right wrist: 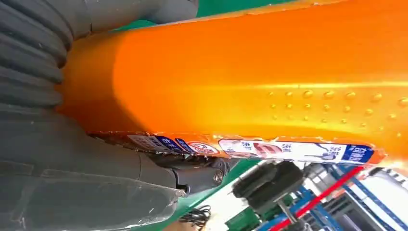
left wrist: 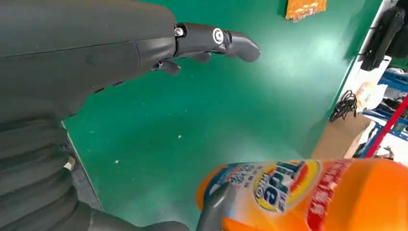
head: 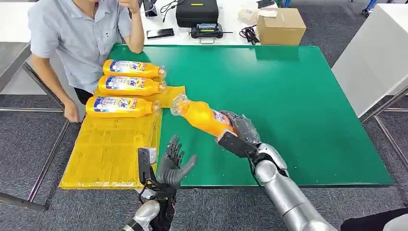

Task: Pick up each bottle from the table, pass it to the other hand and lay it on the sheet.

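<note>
A: What's the work surface?

B: A table with a green mat point(head: 298, 96) on top. A yellow sheet point(head: 113, 154) lies on its left side, reaching the table's left edge.

A: Anything on the sheet?

B: Three orange bottles — far one point(head: 131, 68), middle one point(head: 128, 85), near one point(head: 119, 106). All lie on their sides in a row, caps pointing right, close together, on the far half of the sheet.

A: Behind the mat?

B: A white tabletop point(head: 235, 36) carries a cardboard box point(head: 280, 26), a black case point(head: 197, 12), a phone point(head: 160, 33) and black cables point(head: 248, 32).

A: Floor?

B: Grey carpet point(head: 29, 144) — the table legs stand on it.
</note>
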Action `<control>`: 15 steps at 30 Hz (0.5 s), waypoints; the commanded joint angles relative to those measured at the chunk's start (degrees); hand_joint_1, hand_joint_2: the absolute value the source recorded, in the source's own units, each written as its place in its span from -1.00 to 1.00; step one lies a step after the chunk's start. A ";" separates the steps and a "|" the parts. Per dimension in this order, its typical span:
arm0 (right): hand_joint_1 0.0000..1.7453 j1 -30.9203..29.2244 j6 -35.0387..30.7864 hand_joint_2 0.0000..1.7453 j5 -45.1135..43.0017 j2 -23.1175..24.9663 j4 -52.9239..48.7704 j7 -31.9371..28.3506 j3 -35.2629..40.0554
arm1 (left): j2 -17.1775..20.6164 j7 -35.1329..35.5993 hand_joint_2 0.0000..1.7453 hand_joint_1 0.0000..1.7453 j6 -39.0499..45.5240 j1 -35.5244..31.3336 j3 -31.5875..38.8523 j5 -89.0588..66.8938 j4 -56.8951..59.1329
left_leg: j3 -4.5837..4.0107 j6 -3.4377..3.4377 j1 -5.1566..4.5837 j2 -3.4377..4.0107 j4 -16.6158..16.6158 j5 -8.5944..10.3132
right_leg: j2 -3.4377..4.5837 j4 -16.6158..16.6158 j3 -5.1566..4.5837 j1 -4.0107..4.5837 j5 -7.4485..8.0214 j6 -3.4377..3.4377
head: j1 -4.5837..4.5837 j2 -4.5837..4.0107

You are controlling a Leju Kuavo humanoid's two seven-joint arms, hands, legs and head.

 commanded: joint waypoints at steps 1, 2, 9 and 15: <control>1.00 -1.71 -0.96 1.00 1.15 2.29 0.30 -0.04 6.13 | 0.77 -2.60 1.00 -1.00 2.85 -3.51 -0.47 1.03 4.66 | 0.23 -0.14 0.07 0.18 -0.01 -0.10 | 0.14 -0.01 0.18 0.08 -0.04 -0.17 | 0.02 0.00; 1.00 -2.07 -0.67 1.00 0.87 2.41 1.03 0.09 6.64 | 0.76 -2.72 1.00 -1.00 2.60 -3.64 -0.50 1.55 4.60 | 0.13 -0.10 0.05 0.18 -0.01 -0.06 | 0.15 -0.01 0.09 0.06 -0.01 -0.12 | 0.02 0.00; 1.00 -1.38 0.35 1.00 -0.99 3.15 4.91 -0.93 10.12 | 1.15 -12.22 1.00 -1.00 7.90 -3.64 -0.50 -3.06 -0.79 | 0.26 -0.12 0.10 0.17 0.00 -0.12 | 0.13 -0.01 0.20 0.11 -0.06 -0.15 | 0.00 0.00; 1.00 -1.09 0.84 1.00 -1.70 4.75 6.06 -1.31 12.51 | -0.05 -15.18 1.00 -1.00 9.08 -4.73 1.70 -7.77 1.20 | 0.10 -0.07 0.05 0.06 -0.02 -0.04 | 0.04 -0.02 0.07 0.04 -0.02 -0.08 | 0.00 0.00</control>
